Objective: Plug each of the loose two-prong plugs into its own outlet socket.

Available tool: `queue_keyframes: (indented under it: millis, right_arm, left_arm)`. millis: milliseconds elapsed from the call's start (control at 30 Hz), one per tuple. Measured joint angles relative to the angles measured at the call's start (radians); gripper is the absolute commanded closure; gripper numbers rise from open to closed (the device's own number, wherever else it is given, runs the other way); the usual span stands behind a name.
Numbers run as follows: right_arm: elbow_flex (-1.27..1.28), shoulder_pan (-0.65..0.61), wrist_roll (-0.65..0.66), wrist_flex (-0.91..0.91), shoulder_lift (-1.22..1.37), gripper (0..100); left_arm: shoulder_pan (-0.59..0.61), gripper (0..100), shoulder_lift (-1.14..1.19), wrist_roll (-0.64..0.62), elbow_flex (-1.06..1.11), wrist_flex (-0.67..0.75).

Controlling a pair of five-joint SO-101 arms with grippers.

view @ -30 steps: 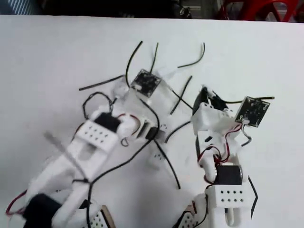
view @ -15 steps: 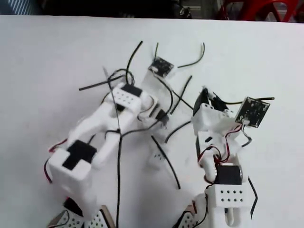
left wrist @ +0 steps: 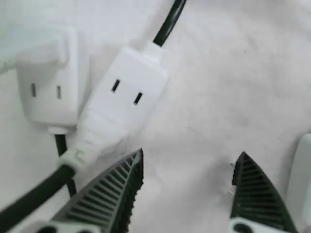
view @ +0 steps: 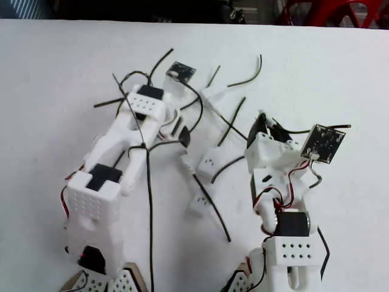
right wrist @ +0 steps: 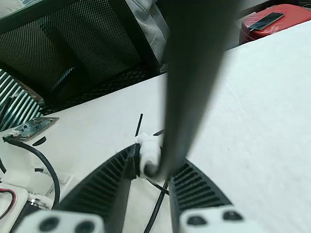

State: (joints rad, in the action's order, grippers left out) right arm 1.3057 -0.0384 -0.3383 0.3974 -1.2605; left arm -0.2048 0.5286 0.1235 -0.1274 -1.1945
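My left tool [left wrist: 189,155] hangs over the white bench [view: 340,73] with its ribbed fingers spread wide and nothing between them. Just beside one finger lies a white two-slot outlet socket [left wrist: 129,90] on a black cord, its slots facing up. A second white socket block [left wrist: 46,92] lies touching it or very nearly so. I read that spread as readiness to clamp the nearer socket, since a loose socket would slide away under any push. My right tool [right wrist: 154,162] is at the right of the bench, pinching a small white two-prong plug [right wrist: 148,151] by its body. The plug's thick black lead [right wrist: 194,73] rises out of the grip towards the camera, which keeps it clear of the mating end. The prongs themselves are hidden, so I cannot tell how they point. In the high view, another white socket [view: 209,163] lies mid-bench between the two arms among scattered cords. As I judge it, one plug is already seated and steadying a socket comes first.
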Motion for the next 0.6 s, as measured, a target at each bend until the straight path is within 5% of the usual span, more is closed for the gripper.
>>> queue_keyframes:
  millis: [267,600]
  right_arm:
    - [0.000,0.000,0.000,0.000,0.000,98.1]
    - [0.000,0.000,0.000,0.000,0.000,98.1]
  left_arm:
    - [-0.114,71,-0.140,0.000,0.075,-0.077]
    - [-0.147,70,-0.247,0.000,0.264,0.061]
